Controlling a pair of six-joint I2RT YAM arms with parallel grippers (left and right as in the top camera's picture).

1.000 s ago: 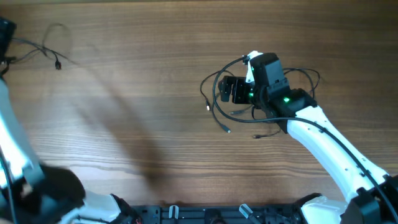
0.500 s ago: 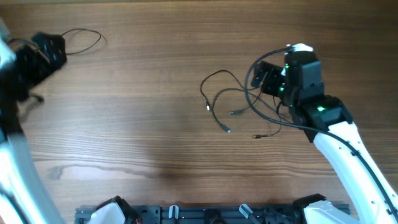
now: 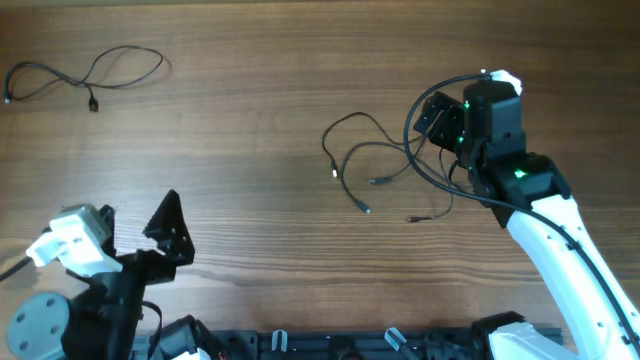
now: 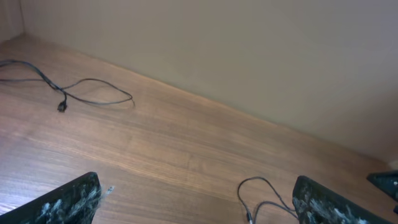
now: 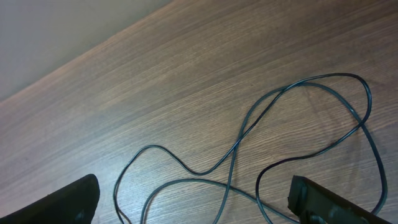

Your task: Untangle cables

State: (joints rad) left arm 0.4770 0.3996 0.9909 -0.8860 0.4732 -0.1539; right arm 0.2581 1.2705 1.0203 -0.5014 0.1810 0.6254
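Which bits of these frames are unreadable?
1. Overhead: thin black cable bunch disappears under the right pincer; crossings there hidden.
2. Right wrist: its loops are cut off by the bottom edge.
3. Left wrist: separate thin black cable cut by left edge; plug type too small.

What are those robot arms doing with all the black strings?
They are meant to untangle them. A loose bunch of thin black cables lies in the middle of the wooden table. The right hand hovers open over its right side, holding nothing. A single cable lies alone in the far left corner. The left hand is open too, away from any cable.
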